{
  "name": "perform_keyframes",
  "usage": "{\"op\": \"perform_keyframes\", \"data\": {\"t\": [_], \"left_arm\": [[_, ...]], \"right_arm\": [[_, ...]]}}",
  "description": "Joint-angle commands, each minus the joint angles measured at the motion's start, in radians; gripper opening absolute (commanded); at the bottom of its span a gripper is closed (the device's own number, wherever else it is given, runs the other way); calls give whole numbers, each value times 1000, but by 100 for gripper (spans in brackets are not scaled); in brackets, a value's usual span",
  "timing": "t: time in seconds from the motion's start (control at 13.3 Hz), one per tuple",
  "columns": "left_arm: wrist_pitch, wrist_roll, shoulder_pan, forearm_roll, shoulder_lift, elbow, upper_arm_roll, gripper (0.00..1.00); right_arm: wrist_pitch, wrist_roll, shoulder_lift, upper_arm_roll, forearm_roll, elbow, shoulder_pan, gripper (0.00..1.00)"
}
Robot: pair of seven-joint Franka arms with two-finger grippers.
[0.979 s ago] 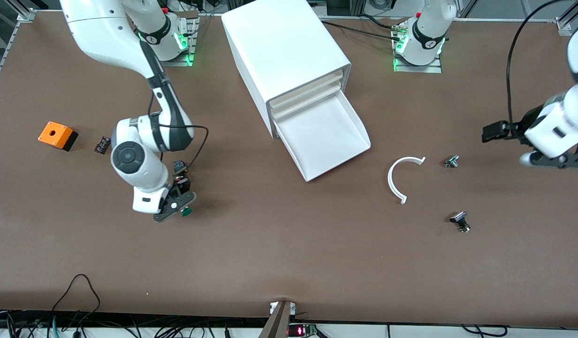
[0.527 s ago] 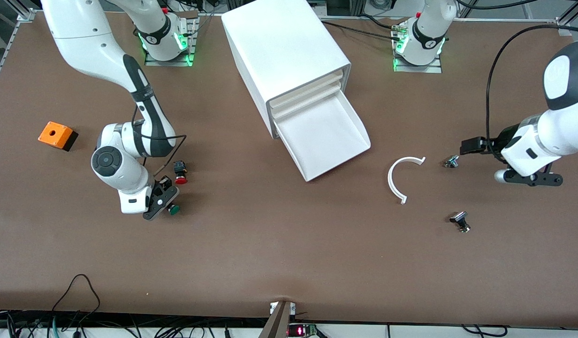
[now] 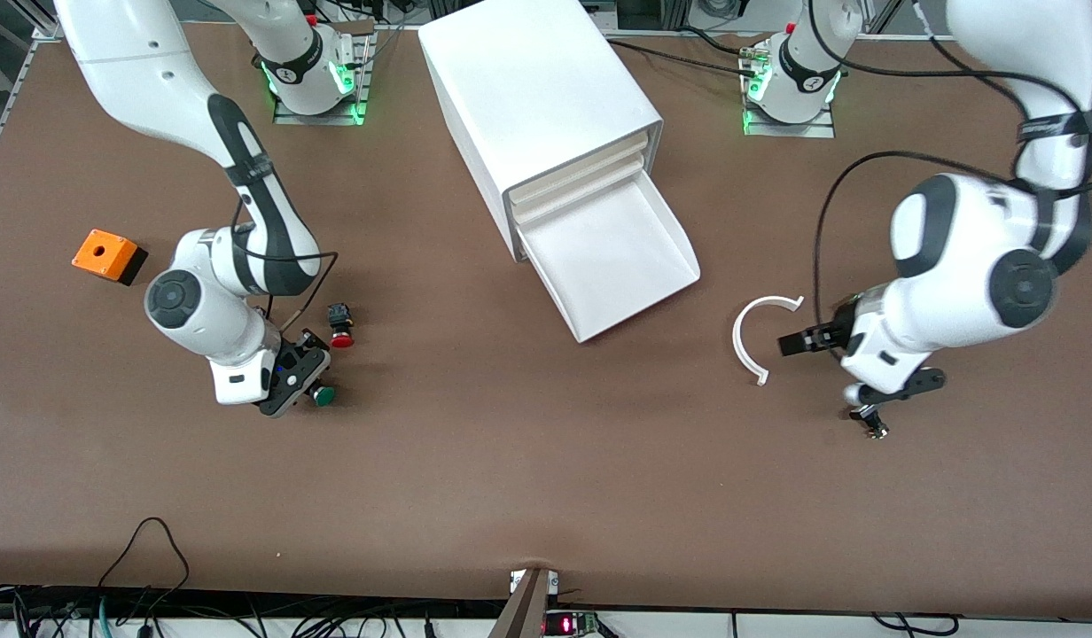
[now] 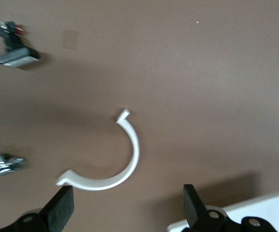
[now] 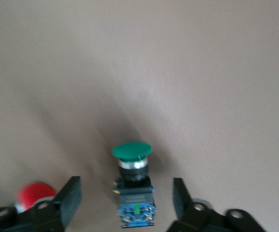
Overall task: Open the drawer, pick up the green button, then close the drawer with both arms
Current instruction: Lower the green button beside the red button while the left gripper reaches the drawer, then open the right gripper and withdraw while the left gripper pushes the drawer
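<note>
1. The right end effector [image 3: 302,383] stands wide, straddling the small green-capped push button with black body [image 3: 323,395] on the brown worktop [image 3: 510,461].
2. The white shallow drawer [image 3: 612,257] gapes; closing comes later.
3. The left end effector [image 4: 127,205], spread wide and empty, must reach the white curved strip.

The brown table [image 3: 546,496] holds a white cabinet [image 3: 537,89] at the upper middle. An orange box [image 3: 108,255] lies at the middle left. A red button [image 3: 340,337] and a green button [image 3: 323,395] lie lower. A white curved strip [image 3: 748,341] and what may be a small metal part [image 3: 872,425] lie at the right
</note>
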Motion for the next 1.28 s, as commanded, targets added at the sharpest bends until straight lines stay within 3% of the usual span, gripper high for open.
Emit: {"op": "perform_keyframes", "data": {"t": [0.0, 0.23, 0.6, 0.75, 0.9, 1.21], "left_arm": [[111, -143, -65, -18, 18, -45, -4, 99], [241, -248, -120, -18, 57, -80, -9, 99], [387, -294, -192, -18, 67, -191, -12, 99], [438, -309, -206, -18, 69, -232, -12, 100], [468, -311, -221, -18, 72, -258, -12, 99], [493, -311, -264, -18, 81, -306, -12, 100]], "right_arm": [[-73, -3, -72, 29, 111, 25, -15, 100], [-88, 71, -138, 56, 122, 25, -11, 100], [-315, 584, -244, 144, 79, 95, 23, 100], [-421, 841, -255, 142, -3, 138, 74, 100], [-507, 1031, -255, 144, -172, 158, 120, 100], [-601, 1119, -268, 107, -233, 186, 108, 100]]}}
